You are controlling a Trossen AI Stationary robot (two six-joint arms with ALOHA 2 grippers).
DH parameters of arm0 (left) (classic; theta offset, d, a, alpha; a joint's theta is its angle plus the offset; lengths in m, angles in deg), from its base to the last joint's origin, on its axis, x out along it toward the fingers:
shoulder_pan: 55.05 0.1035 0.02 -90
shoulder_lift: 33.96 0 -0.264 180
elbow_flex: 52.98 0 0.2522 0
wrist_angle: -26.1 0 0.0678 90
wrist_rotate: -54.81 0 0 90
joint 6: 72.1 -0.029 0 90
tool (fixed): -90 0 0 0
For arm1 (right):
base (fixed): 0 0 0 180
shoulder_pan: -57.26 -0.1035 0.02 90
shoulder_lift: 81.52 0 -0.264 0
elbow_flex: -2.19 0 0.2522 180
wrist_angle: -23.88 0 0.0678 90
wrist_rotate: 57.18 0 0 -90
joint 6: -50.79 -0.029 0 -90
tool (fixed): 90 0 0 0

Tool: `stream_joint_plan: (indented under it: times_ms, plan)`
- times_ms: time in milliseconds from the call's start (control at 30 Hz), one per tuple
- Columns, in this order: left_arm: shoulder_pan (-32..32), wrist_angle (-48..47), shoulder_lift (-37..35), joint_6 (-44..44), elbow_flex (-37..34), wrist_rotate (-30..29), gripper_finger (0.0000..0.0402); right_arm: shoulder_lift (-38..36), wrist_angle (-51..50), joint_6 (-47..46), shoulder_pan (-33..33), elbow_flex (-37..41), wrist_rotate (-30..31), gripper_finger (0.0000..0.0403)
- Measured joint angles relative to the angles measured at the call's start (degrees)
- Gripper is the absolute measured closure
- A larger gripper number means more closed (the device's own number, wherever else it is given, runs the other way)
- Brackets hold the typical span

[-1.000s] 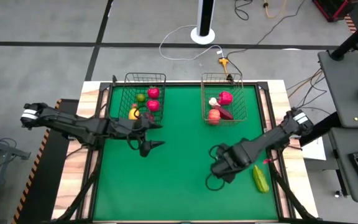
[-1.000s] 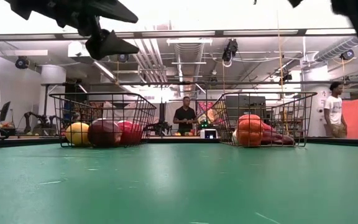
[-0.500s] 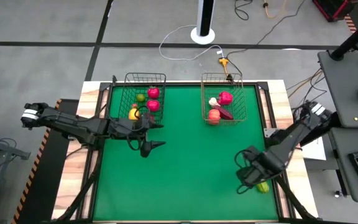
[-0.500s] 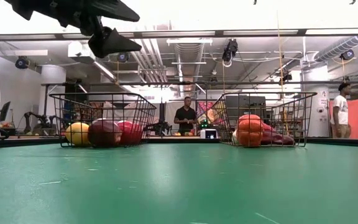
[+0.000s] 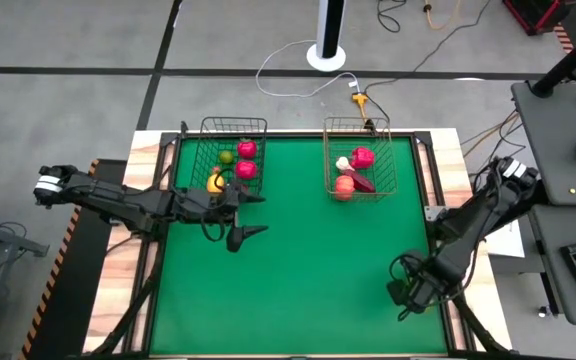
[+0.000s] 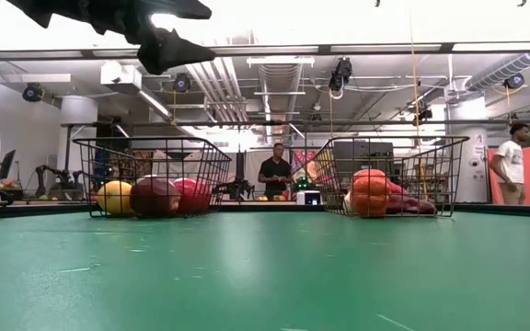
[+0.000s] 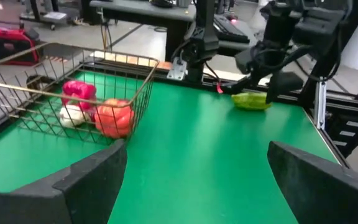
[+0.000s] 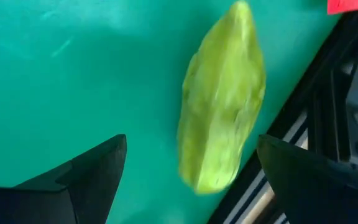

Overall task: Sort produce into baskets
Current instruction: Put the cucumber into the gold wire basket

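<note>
The green-topped desk (image 5: pixel 288 260) carries two open-mesh wire baskets along its far edge. The black wire basket (image 5: pixel 232 156) holds red, green and yellow toy pieces; the copper-brown wire basket (image 5: pixel 359 161) holds a magenta, a white and an orange-red piece. A bare strip of green separates the two baskets, and the whole centre and near part of the desk lie open.

The left gripper (image 5: pixel 245 215) hangs above the desk just in front of the black basket, its fingers spread wide apart and holding nothing, as the left wrist view shows. The low view shows it raised well above the basket rims.

The right gripper (image 5: pixel 409 293) stands over the desk's near right corner, close to the right edge. Its fingers (image 8: pixel 92 174) are spread wide on either side of an elongated yellow-green toy vegetable (image 8: pixel 222 102), which lies flat on the green surface just beside the desk's dark edge rail (image 8: pixel 328 106). Whether the fingers touch it cannot be told.
</note>
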Motion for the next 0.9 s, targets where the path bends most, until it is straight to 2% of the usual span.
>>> stream_joint_plan:
  times_ms: [200,367,533,900]
  plan:
    - [0.0,0.1,0.0,-0.5,0.0,-0.4,0.0032,3.3,1.3,1.9,0.0,2.8,-0.6,0.0051]
    - [0.0,0.1,0.0,-0.5,0.0,-0.5,0.0032,5.8,8.0,3.1,0.0,5.2,-0.8,0.0068]
    - [0.0,0.1,0.0,-0.4,0.0,-0.6,0.0031,7.6,11.1,3.7,0.0,5.4,-0.8,0.0107]
    - [0.0,0.1,0.1,-0.3,0.0,-0.9,0.0031,7.2,11.2,3.1,0.6,5.4,-0.8,0.0215]
